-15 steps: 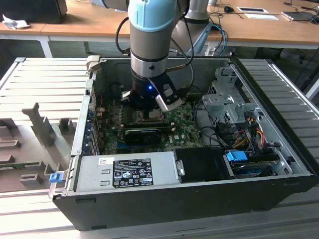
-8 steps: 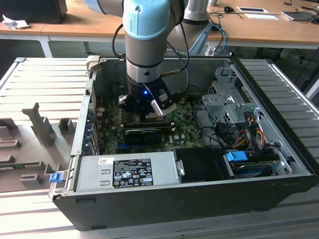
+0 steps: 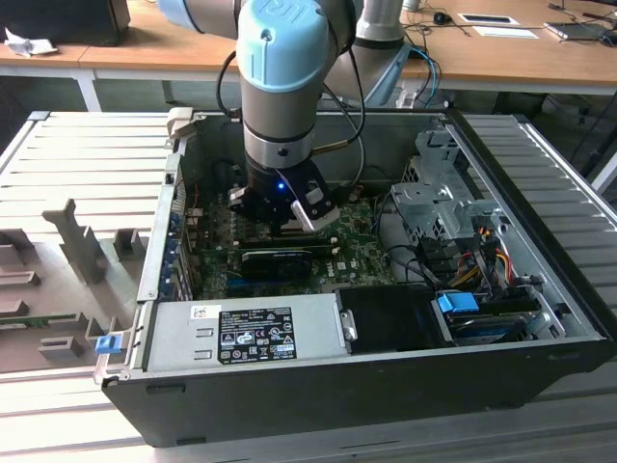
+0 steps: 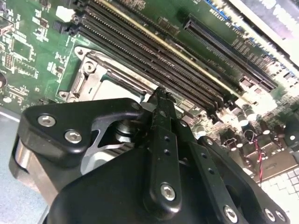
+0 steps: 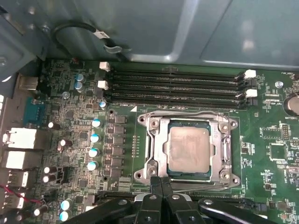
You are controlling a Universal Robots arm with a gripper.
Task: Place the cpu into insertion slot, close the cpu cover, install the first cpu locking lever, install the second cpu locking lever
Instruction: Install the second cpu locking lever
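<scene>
Hovering with fingers pinched together and empty, gripper (image 5: 161,183) poising just beside cpu cover (image 5: 156,144) edge, cpu (image 5: 188,148) lying seated ahead in insertion slot (image 5: 189,174).

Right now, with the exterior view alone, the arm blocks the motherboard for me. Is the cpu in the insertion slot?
Observer: Yes. In the first wrist view the cpu lies flat inside the insertion slot.
Operator: And the cpu cover?
Observer: The cpu cover lies down flat, its metal frame around the chip.
Operator: Where is the pincer?
Observer: The pincer is at the cover's edge with its fingertips pressed together. I cannot tell whether it touches the frame.
</scene>
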